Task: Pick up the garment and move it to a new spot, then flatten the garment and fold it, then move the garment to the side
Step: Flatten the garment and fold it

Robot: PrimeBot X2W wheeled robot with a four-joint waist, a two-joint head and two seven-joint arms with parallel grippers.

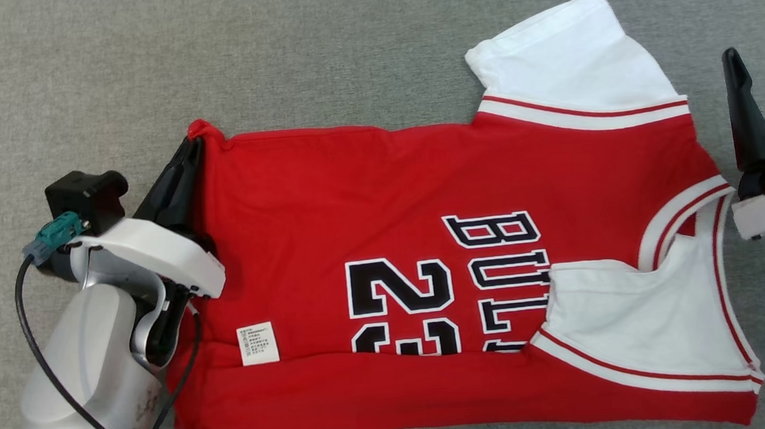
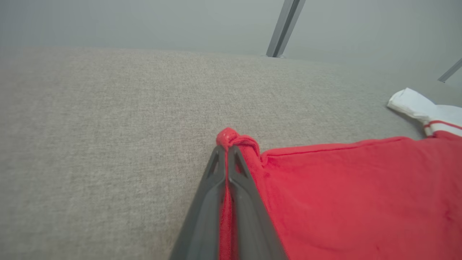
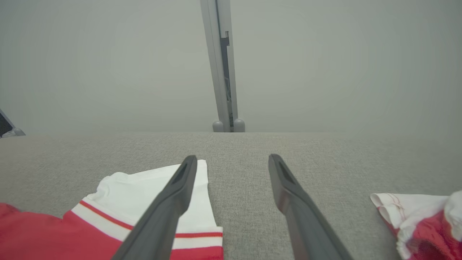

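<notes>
While the red jersey [image 1: 327, 198] lies spread mid-frame on the grey surface [image 1: 209, 51] in head view, L tool [image 1: 190, 154] at frame left pinches its upper-left corner; R tool [image 1: 763, 56] at right edge stands wide, holding nothing, just beside the cloth. Left wrist view: L tool [image 2: 227, 150], btm ctr, clamped on the jersey [image 2: 343, 187] corner. Right wrist view: R tool [image 3: 232, 159] wide, white sleeve [image 3: 144, 187] at lower left behind one finger.

Matt knit garment [image 1: 461, 189] on coarse woven tablecloth [image 1: 209, 51].

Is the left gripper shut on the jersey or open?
Shut. The left gripper has the red jersey corner pinched between touching fingers.
</notes>
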